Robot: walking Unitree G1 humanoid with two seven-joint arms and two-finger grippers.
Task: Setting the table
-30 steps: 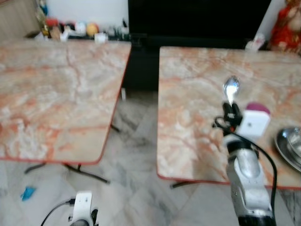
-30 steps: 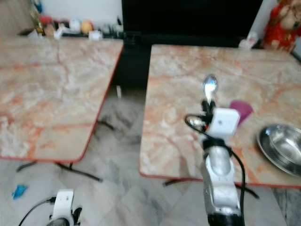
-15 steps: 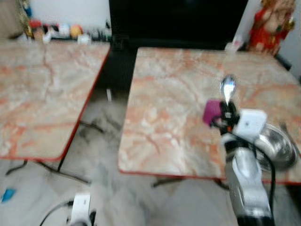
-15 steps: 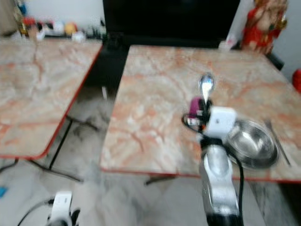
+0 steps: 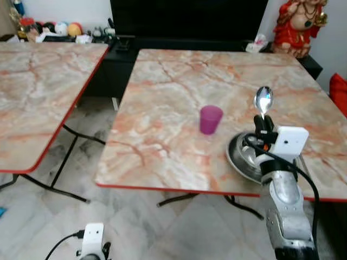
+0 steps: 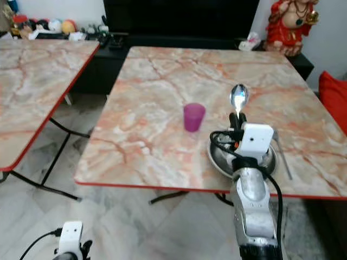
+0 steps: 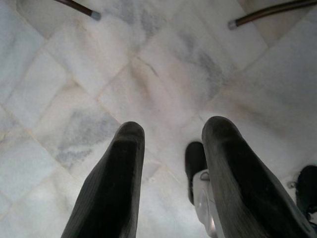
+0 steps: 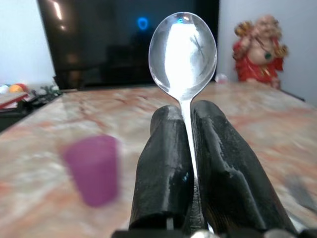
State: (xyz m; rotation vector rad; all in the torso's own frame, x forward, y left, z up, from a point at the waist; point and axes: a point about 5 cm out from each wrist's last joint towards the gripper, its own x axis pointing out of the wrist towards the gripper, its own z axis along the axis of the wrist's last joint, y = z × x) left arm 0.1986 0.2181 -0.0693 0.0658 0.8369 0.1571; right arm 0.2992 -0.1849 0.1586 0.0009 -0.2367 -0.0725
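Observation:
My right gripper (image 6: 237,117) is shut on the handle of a silver spoon (image 6: 238,97), holding it upright with the bowl end up, above the near right part of the marble table (image 6: 157,103). In the right wrist view the spoon (image 8: 183,49) stands up between the two black fingers (image 8: 166,163). Just below the gripper a steel bowl (image 6: 218,155) sits on the table, partly hidden by my arm. A purple cup (image 6: 193,117) stands upright to the bowl's left. A thin metal utensil (image 6: 282,158) lies right of the bowl. My left gripper (image 7: 171,136) hangs open over the floor.
A second marble table (image 5: 38,81) stands to the left, with a gap of tiled floor between the two. Behind are a black cabinet (image 5: 190,21), a red statue (image 5: 297,24) and a shelf of small items (image 5: 54,30). A red cushion (image 5: 339,92) is at the right edge.
The camera has swung right and the blur is gone: the table with cup and bowl now sits in the middle. The spoon stays in my right gripper.

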